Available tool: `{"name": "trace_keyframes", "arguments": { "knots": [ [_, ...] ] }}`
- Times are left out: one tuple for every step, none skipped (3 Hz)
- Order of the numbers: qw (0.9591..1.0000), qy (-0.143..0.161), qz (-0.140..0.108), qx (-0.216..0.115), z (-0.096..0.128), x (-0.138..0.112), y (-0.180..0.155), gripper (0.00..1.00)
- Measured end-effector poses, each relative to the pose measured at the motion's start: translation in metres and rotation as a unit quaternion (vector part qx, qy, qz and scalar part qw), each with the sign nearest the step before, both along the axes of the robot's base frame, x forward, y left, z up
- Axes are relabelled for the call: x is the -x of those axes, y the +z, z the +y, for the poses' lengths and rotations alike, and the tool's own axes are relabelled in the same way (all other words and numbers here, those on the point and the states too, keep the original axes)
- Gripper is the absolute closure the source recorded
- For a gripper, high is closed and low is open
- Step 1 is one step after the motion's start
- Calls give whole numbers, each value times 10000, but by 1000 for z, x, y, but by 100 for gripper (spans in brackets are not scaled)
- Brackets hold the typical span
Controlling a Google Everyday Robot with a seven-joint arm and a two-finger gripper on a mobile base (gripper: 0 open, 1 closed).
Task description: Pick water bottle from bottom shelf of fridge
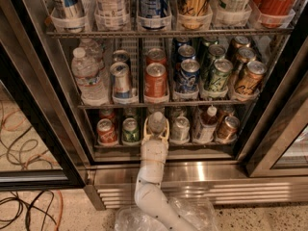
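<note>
The water bottle [156, 121], small and clear with a white cap, stands upright in the middle lane of the bottom shelf [202, 145] of the fridge [211, 171]. My gripper [156, 129] reaches in from below on a white arm. Its two pale fingers [146, 130] hug the bottle on either side, shut on it. The bottle's lower part is hidden behind the gripper.
On the bottom shelf, a red can [106, 131] and a green can [130, 130] stand to the left, a silver can [180, 129], a white-capped bottle [208, 124] and a copper can [227, 128] to the right. A larger clear bottle [87, 76] stands on the shelf above. Cables [24, 206] lie on the floor to the left.
</note>
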State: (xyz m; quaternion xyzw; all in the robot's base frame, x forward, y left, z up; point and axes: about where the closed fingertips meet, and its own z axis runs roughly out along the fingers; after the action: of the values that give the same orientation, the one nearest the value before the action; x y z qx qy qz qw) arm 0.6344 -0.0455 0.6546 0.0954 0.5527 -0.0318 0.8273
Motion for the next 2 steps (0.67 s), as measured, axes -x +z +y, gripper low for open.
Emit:
{"name": "trace_keyframes", "arguments": {
  "knots": [
    [9994, -136, -311, -120, -2, 4, -5, 100],
    [9993, -145, -336, -125, -2, 5, -5, 100]
  ]
}}
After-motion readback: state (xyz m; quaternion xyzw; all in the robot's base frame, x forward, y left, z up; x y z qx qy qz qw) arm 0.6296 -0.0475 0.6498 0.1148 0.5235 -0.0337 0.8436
